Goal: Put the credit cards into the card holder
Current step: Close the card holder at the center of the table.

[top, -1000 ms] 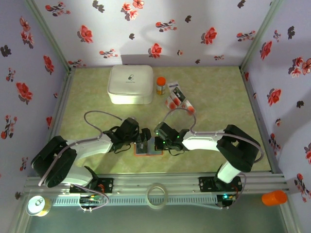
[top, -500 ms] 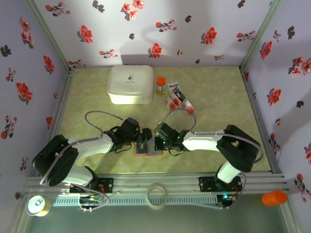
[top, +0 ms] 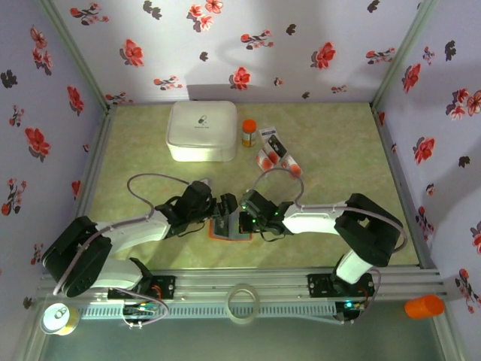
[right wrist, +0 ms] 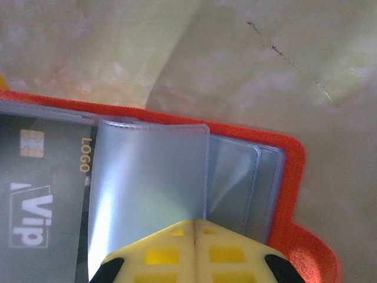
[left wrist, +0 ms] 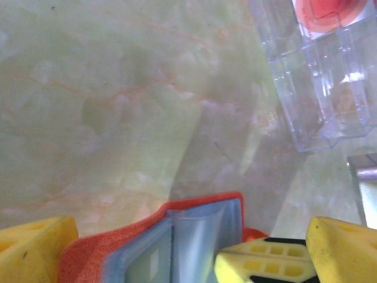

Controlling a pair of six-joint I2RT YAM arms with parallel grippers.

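The orange-red card holder [top: 229, 229] lies open near the table's front edge, its light blue sleeves [right wrist: 235, 177] showing. A dark credit card [right wrist: 41, 194] with pale print sits in its left side. My right gripper [right wrist: 194, 227] is shut, its tips resting on a raised translucent sleeve [right wrist: 147, 177]. My left gripper [left wrist: 188, 253] is open, one yellow finger [left wrist: 35, 247] on each side of the holder's [left wrist: 118, 236] near end. More credit cards [top: 274, 149], dark and white with red, stand in a clear plastic rack [left wrist: 321, 82] farther back.
A big white rounded box [top: 201, 130] and an orange-capped bottle [top: 249, 132] stand at the back. Flowered walls close in three sides. A tape ring [top: 243, 302] lies on the front rail, with a can [top: 58, 317] and an orange object [top: 425, 306] outside it.
My left gripper has lifted a little, up off the card holder. The right arm has stayed in place.
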